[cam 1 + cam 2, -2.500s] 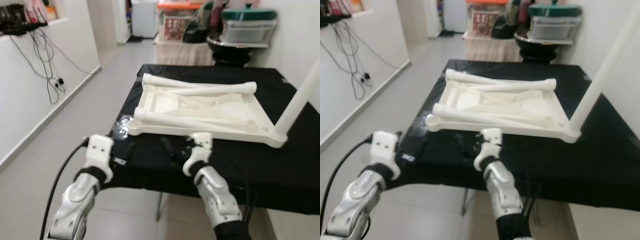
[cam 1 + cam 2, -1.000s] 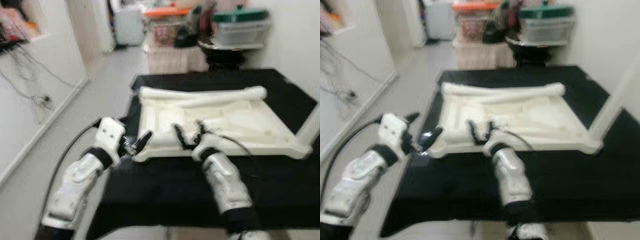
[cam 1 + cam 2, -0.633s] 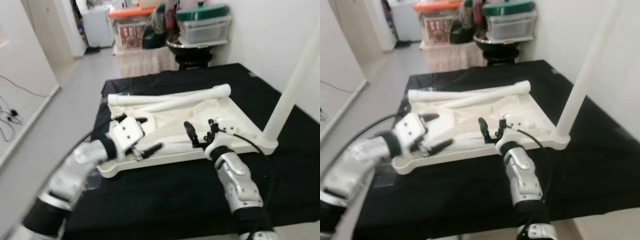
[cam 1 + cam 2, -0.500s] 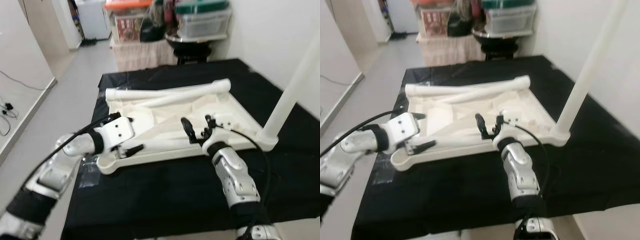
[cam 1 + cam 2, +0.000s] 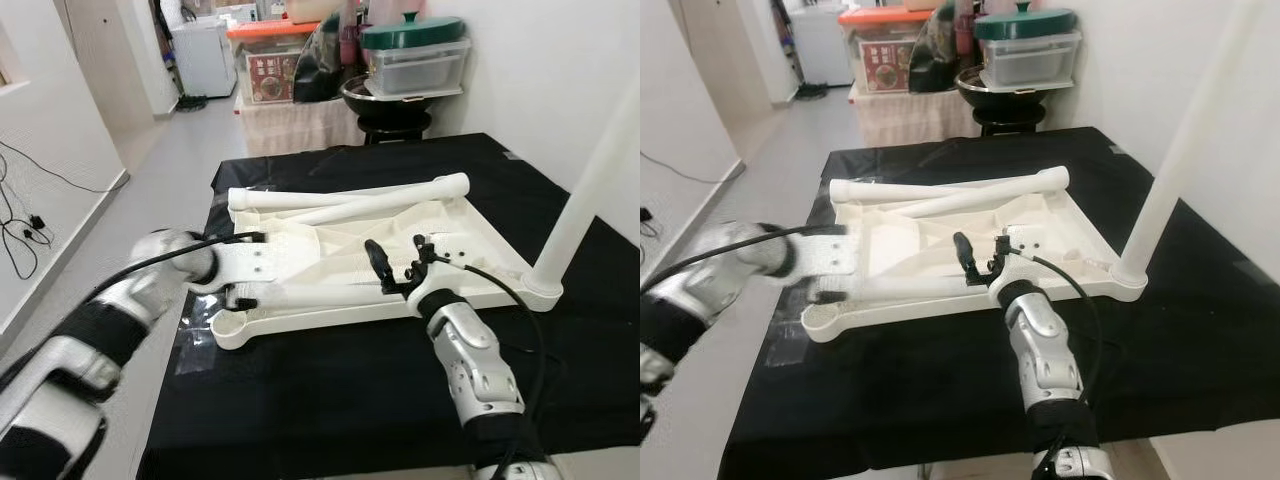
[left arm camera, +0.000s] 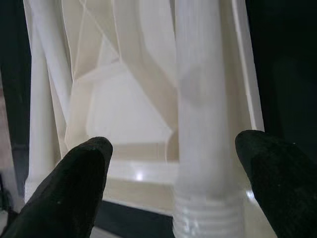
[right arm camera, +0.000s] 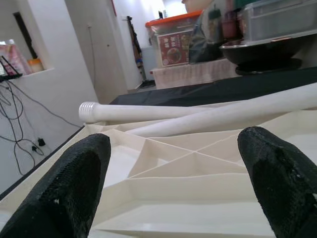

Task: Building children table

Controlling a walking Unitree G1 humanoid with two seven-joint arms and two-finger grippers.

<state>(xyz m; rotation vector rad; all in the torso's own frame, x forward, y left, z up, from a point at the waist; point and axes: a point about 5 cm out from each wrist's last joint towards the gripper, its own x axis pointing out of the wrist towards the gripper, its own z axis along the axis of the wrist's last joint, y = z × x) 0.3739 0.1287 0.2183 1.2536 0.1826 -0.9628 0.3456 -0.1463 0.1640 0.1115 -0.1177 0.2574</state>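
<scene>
The upturned tabletop lies on the black table with one leg fitted upright; three legs lie loose. Left gripper, fingers apart, straddles the nearest loose leg; right gripper hovers open.

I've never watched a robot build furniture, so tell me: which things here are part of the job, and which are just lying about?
Part of the job:
- white tabletop, upside down
- loose white legs lying on it
- upright leg at its corner
- left gripper, open around a leg
- right gripper, open

Lying about:
- storage boxes
- wall cables
</scene>
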